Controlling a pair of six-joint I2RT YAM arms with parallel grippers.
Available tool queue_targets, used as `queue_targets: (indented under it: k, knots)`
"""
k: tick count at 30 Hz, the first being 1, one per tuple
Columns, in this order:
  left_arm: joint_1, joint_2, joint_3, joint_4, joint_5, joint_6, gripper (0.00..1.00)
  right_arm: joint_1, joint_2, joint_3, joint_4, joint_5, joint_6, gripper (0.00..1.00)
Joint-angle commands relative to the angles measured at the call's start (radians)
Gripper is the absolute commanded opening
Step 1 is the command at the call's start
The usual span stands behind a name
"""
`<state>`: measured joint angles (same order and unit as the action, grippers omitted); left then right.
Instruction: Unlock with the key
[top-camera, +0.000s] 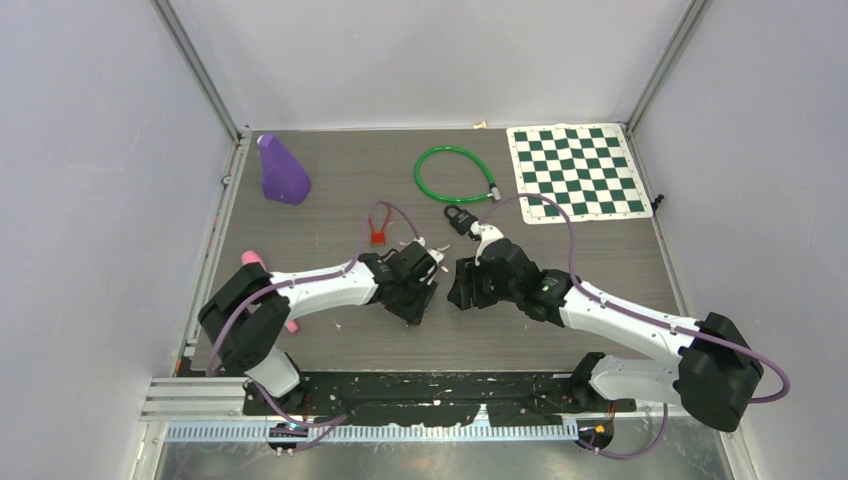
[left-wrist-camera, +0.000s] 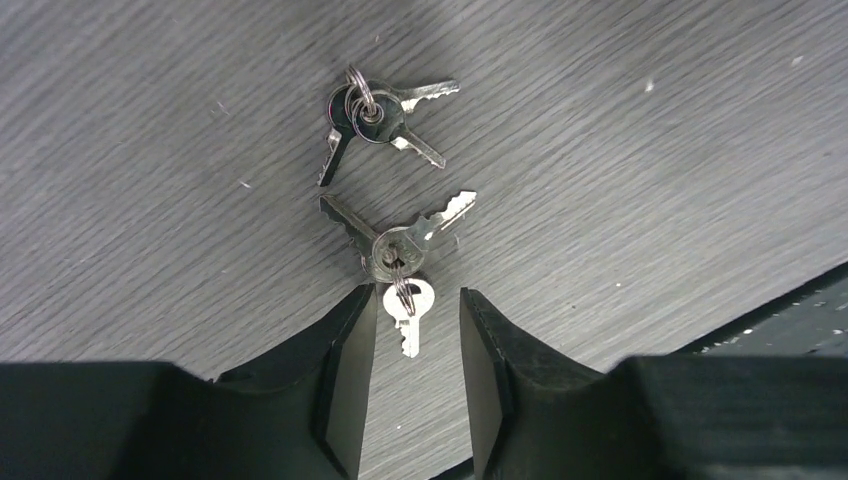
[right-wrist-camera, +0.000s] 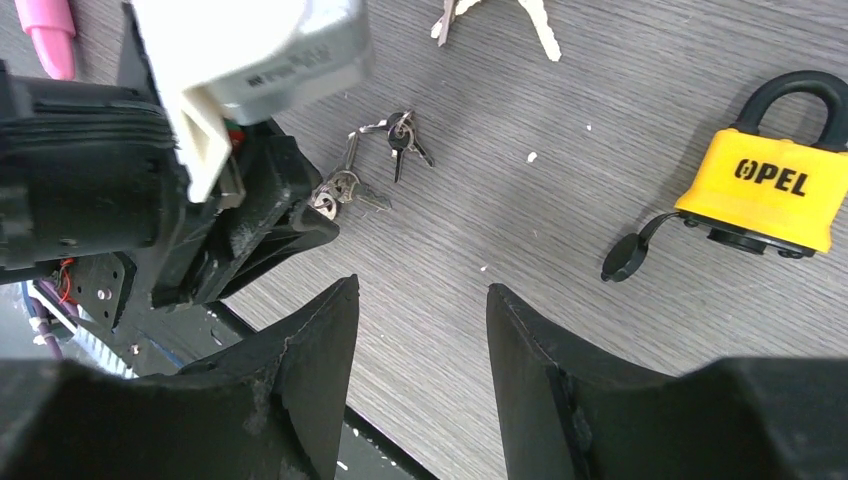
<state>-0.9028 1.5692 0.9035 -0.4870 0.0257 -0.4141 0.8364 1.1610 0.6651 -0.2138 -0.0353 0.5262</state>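
Downward, left gripper (left-wrist-camera: 417, 305) brackets a key (left-wrist-camera: 409, 318), jaws apart

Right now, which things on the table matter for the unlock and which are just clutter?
Job:
- yellow padlock
- near key bunch
- far key bunch (can't tell which key fits)

Lying about:
- purple block
- green cable loop
- checkered mat
- red tag
- pink marker

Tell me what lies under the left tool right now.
A ring of keys on the table; its smallest key lies between the fingers of the open left tool, a gap on either side. Anything beneath the finger bodies is covered.
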Motion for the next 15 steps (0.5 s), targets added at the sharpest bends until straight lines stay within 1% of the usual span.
queue_targets:
  k: [1, 2, 5, 8, 9, 12, 15]
  knots:
    - [-0.008, 0.042, 0.034, -0.031, -0.017, 0.016, 0.36, -0.001, -0.031, -0.014, 0.008, 0.031, 0.009, 0.57]
    - [-0.008, 0.049, 0.031, -0.026, -0.018, 0.016, 0.33, -0.002, -0.031, -0.014, 0.008, 0.031, 0.009, 0.57]
    - [-0.008, 0.064, 0.024, -0.012, -0.017, 0.014, 0.22, -0.002, -0.028, -0.013, 0.01, 0.031, 0.009, 0.57]
    - [-0.008, 0.063, 0.02, -0.007, -0.017, 0.016, 0.06, -0.002, -0.03, -0.014, 0.018, 0.026, 0.011, 0.57]
    - [-0.008, 0.054, 0.016, -0.007, -0.045, 0.02, 0.0, -0.002, -0.031, -0.015, 0.02, 0.022, 0.011, 0.57]
    - [-0.008, -0.015, -0.017, 0.017, -0.064, 0.037, 0.0, -0.002, -0.038, -0.027, 0.045, -0.003, 0.012, 0.57]
    - [-0.006, -0.14, -0.079, 0.086, -0.066, 0.044, 0.0, -0.001, -0.05, -0.048, 0.122, -0.05, 0.016, 0.57]
